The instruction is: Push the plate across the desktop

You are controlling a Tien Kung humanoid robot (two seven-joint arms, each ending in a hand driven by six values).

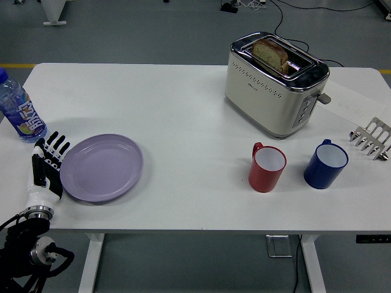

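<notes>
A lavender plate (102,167) lies on the white table (195,122) at the near left. My left hand (49,160) stands flat against the plate's left rim, fingers extended and pointing away from me, holding nothing. Its black forearm comes up from the lower left corner. The right arm is out of the picture.
A water bottle (19,110) stands just behind my left hand at the table's left edge. A toaster (276,82) with bread sits at the back right. A red mug (267,166), a blue mug (326,164) and a metal rack (371,138) stand to the right.
</notes>
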